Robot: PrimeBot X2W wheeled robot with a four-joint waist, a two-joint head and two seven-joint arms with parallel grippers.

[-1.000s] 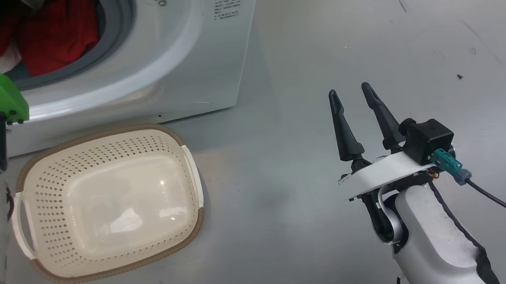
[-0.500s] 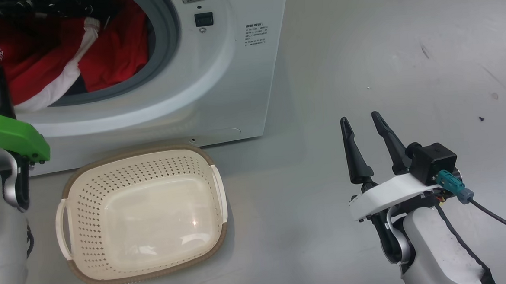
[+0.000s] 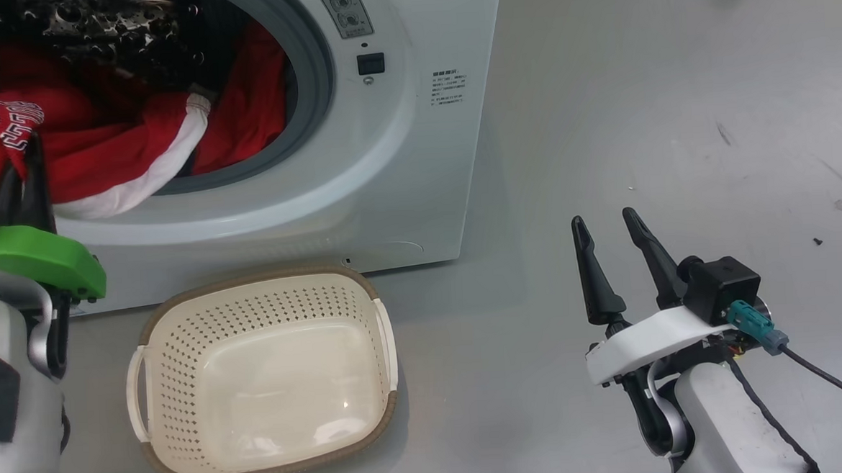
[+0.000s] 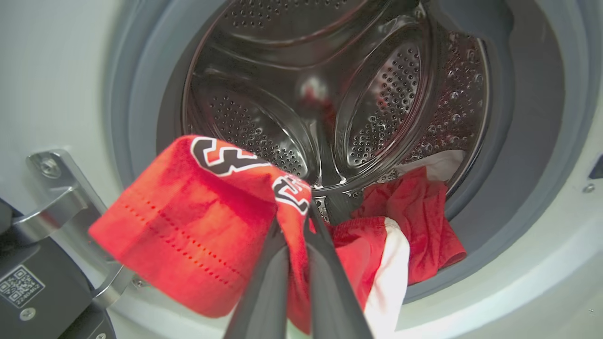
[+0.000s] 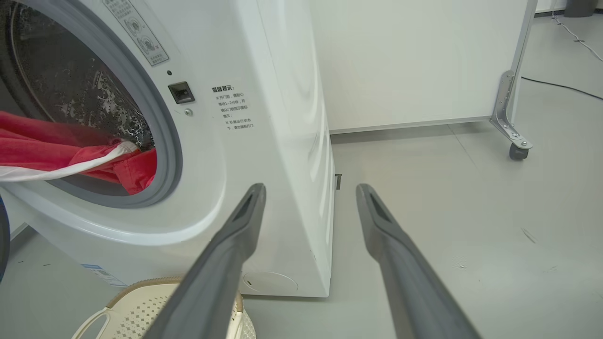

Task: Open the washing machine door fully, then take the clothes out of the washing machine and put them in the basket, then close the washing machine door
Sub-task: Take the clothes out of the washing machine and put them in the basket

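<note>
The left tool (image 4: 295, 221) is pinched narrow on a fold of the clothes (image 4: 188, 221), red cloth caught between its shut fingers at the mouth of the machine (image 3: 402, 158). The held garment is lifted off the drum (image 4: 264, 113) and hangs toward 8 o'clock in the left wrist view. The rest, red with a white band, lies at 4 o'clock from the fingertips, draped over the grey ring (image 4: 532, 141). Soft cloth offers no edge to hook, so a gathered fold is probably the firmest hold.

In the head view the clothes are at 10 o'clock. The basket (image 3: 250, 279) sits empty on the floor (image 3: 600, 76) at 6 o'clock from the opening, just in front of the machine. That placement seems meant to leave a drawn-out garment only a short drop. The right tool (image 3: 604, 220) stands wide and holds nothing, at 4 o'clock, well apart from the machine, probably parked out of the left arm's way.

The opening is unblocked, so unloading looks barely begun. The trailing cloth could snag on the ring or drag the second piece along.
</note>
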